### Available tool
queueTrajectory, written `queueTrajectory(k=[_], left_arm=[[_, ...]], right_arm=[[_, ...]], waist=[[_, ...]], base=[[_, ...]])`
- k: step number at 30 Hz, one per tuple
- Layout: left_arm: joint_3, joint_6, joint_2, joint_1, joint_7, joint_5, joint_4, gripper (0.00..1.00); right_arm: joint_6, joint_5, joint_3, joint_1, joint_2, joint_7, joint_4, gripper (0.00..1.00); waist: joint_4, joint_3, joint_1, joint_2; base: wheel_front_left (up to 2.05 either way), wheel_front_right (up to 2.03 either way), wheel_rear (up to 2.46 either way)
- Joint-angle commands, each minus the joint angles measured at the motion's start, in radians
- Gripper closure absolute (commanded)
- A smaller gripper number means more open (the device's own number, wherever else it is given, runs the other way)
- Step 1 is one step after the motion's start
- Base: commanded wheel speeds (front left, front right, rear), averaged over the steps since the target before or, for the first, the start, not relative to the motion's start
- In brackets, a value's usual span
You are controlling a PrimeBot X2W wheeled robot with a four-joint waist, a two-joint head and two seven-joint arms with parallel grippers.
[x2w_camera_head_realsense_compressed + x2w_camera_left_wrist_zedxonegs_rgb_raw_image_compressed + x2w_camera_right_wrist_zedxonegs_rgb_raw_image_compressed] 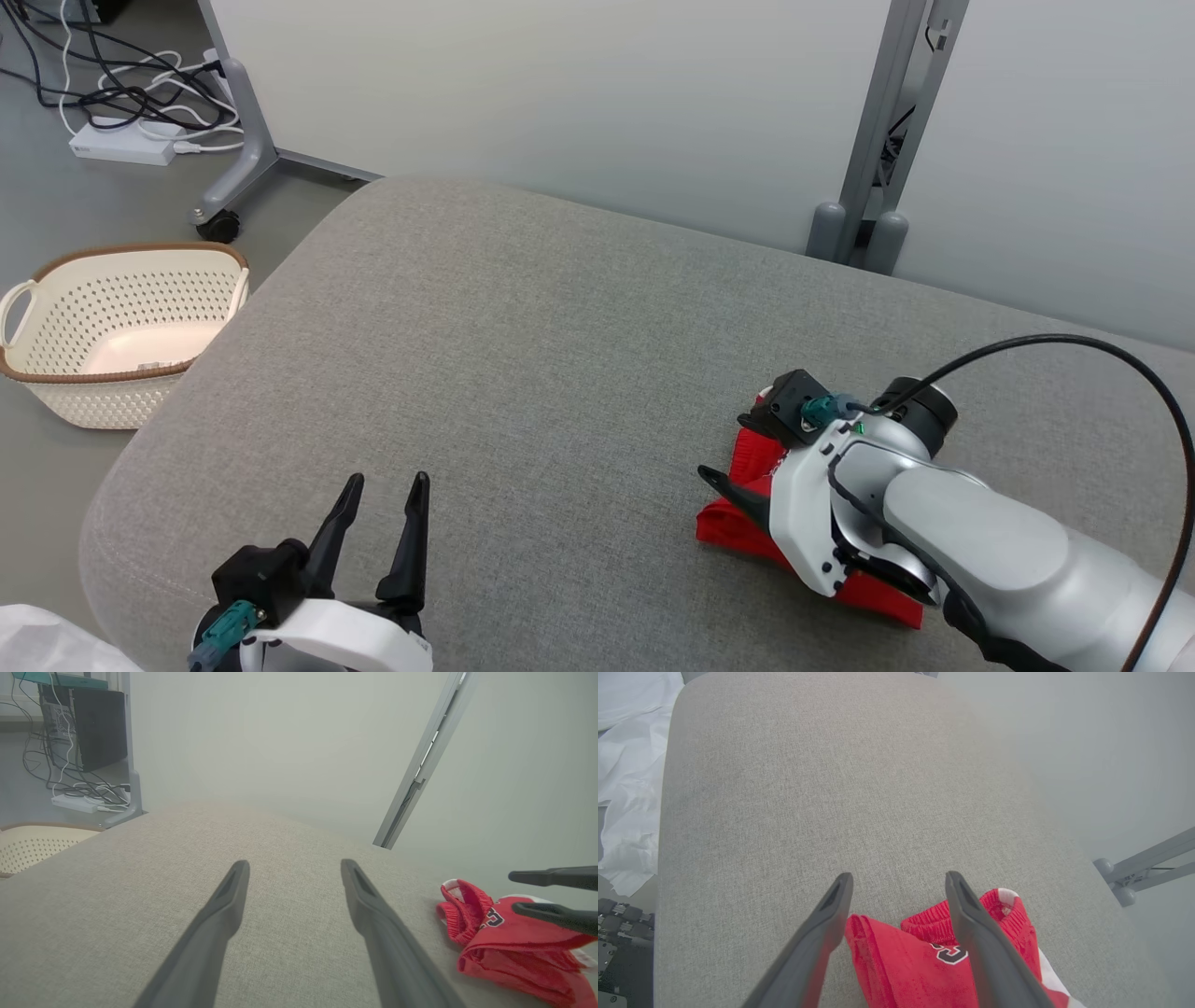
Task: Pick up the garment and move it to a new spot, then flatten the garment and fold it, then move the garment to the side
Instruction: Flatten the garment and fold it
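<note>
The garment (738, 530) is red with white trim and dark lettering, and lies bunched in a folded heap at the right of the grey upholstered surface (560, 355). My right gripper (738, 457) hangs just over it, open, fingers pointing left; its arm hides much of the cloth. From the right wrist the garment (901, 961) lies between and under the spread fingers of that gripper (899, 879), with nothing pinched. My left gripper (387, 481) stands open at the front left, well clear of the cloth. The left wrist view has the garment (504, 942) at the right beneath the right gripper (514, 892).
A cream perforated basket (140, 250) stands on the floor to the left of the surface. Behind it are cables with a power strip (121, 145) and a wheeled stand leg (224, 201). A grey post (887, 140) rises at the back wall. White sheeting (626, 765) lies beside the front edge.
</note>
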Motion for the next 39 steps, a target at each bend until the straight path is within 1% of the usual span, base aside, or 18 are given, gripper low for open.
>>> queueTrajectory(k=[1, 5, 9, 14, 18, 22, 27, 28, 29, 33, 35, 37, 39], left_arm=[[0.002, -0.002, 0.004, -0.001, -0.003, 0.004, 0.002, 0.0], [0.011, -0.003, 0.004, 0.01, -0.003, 0.013, 0.01, 0.0], [0.027, -0.004, 0.003, 0.022, -0.003, 0.022, 0.008, 0.0], [0.036, -0.006, 0.004, 0.028, -0.003, 0.025, -0.015, 0.0], [0.043, -0.008, 0.004, 0.033, -0.003, 0.018, -0.043, 0.0], [0.052, -0.009, 0.004, 0.04, -0.003, 0.011, -0.072, 0.0], [0.057, -0.009, 0.004, 0.046, -0.003, 0.007, -0.106, 0.0], [0.059, -0.009, 0.004, 0.047, -0.003, 0.006, -0.113, 0.0], [0.059, -0.009, 0.004, 0.047, -0.003, 0.006, -0.113, 0.0], [0.063, -0.006, 0.004, 0.048, -0.003, 0.005, -0.135, 0.0], [0.061, -0.005, 0.004, 0.05, -0.003, 0.018, -0.143, 0.0], [0.058, -0.005, 0.004, 0.053, -0.003, 0.038, -0.148, 0.0], [0.055, -0.005, 0.004, 0.059, -0.003, 0.053, -0.144, 0.0]], right_arm=[[0.0, 0.012, 0.003, -0.018, -0.001, 0.011, -0.011, 0.0], [0.0, 0.039, 0.014, -0.042, -0.009, 0.034, -0.058, 0.0], [0.0, 0.068, 0.003, -0.075, -0.029, 0.003, -0.084, 0.0], [0.0, 0.064, -0.09, -0.078, -0.038, -0.101, -0.07, 0.0], [0.0, 0.034, -0.193, -0.025, -0.053, -0.205, -0.037, 0.0], [0.0, 0.002, -0.333, 0.057, -0.053, -0.294, 0.0, 0.0], [0.0, -0.088, -0.55, 0.191, -0.041, -0.33, 0.02, 0.0], [0.0, -0.109, -0.615, 0.218, -0.031, -0.331, -0.003, 0.0], [0.0, -0.109, -0.615, 0.218, -0.031, -0.331, -0.003, 0.0], [0.0, -0.238, -0.847, 0.391, 0.017, -0.33, -0.104, 0.0], [0.0, -0.313, -0.94, 0.466, 0.049, -0.33, -0.164, 0.0], [0.0, -0.371, -1.009, 0.541, 0.093, -0.33, -0.213, 0.0], [0.0, -0.434, -1.051, 0.604, 0.118, -0.33, -0.255, 0.0]], waist=[[0.004, -0.006, 0.0, 0.0], [0.005, -0.026, 0.0, 0.0], [-0.004, -0.043, 0.0, 0.0], [-0.029, -0.055, 0.0, 0.0], [-0.061, -0.058, 0.0, 0.0], [-0.098, -0.058, 0.0, 0.0], [-0.142, -0.052, 0.0, 0.0], [-0.15, -0.049, 0.0, 0.0], [-0.15, -0.049, 0.0, 0.0], [-0.175, -0.039, 0.0, 0.0], [-0.184, -0.034, 0.0, 0.0], [-0.191, -0.03, 0.0, 0.0], [-0.194, -0.026, 0.0, 0.0]], base=[[0.0, 0.0, 0.0], [0.0, 0.0, 0.0], [0.0, 0.0, 0.0], [0.0, 0.0, 0.0], [0.0, 0.0, 0.0], [0.0, 0.0, 0.0], [0.0, 0.0, 0.0], [0.0, 0.0, 0.0], [0.0, 0.0, 0.0], [0.0, 0.0, 0.0], [0.0, 0.0, 0.0], [0.0, 0.0, 0.0], [0.0, 0.0, 0.0]])
